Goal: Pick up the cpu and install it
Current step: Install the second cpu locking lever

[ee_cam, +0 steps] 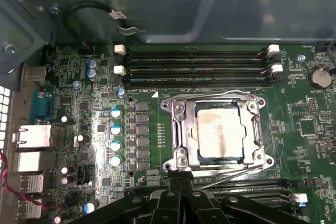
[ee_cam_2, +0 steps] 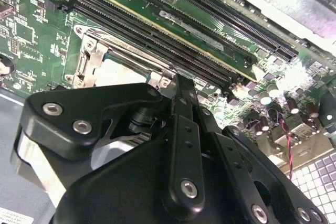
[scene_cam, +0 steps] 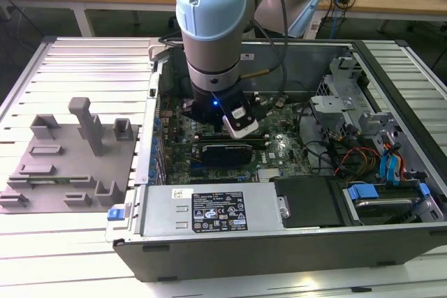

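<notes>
Gripper (ee_cam: 178,184) looks pinched together with nothing in it, tips hovering right at the socket frame's (ee_cam: 173,109) 6 o'clock edge. The cpu (ee_cam: 219,135) sits seated inside that frame on the motherboard (ee_cam: 79,77), RAM slots (ee_cam: 194,66) at 12 o'clock.

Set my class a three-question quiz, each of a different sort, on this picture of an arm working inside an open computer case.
1. True or false: the cpu lies in its socket.
2. The tool hangs over: A) the grey rack, B) the motherboard, C) the drive bay.
3. In the first wrist view, what long black slots run beside the socket?

Key: 1 true. 2 B. 3 Memory slots.
</notes>
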Motion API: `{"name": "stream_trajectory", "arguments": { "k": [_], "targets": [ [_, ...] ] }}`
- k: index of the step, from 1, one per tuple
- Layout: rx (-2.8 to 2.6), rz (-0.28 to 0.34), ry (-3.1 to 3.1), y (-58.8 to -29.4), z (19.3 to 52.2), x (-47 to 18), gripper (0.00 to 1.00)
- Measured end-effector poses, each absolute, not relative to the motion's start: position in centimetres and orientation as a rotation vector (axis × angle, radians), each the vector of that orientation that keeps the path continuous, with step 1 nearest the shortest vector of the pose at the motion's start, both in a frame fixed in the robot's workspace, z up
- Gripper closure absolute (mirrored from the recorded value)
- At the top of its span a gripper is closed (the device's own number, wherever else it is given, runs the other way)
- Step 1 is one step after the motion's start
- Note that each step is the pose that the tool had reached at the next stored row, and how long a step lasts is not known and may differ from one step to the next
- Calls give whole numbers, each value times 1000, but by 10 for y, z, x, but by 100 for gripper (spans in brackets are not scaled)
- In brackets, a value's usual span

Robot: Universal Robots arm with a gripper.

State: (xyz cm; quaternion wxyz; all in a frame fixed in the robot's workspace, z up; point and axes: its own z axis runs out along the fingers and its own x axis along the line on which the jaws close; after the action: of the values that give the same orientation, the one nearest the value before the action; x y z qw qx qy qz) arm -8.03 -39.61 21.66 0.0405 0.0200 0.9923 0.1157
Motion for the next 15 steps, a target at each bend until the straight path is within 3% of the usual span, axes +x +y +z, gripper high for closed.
{"name": "stream_trajectory", "arguments": {
  "k": [5,15],
  "targets": [
    [61,357,3038,-399,216,-80,89],
    [64,423,3030,-399,202,-80,89]
  ]
}}
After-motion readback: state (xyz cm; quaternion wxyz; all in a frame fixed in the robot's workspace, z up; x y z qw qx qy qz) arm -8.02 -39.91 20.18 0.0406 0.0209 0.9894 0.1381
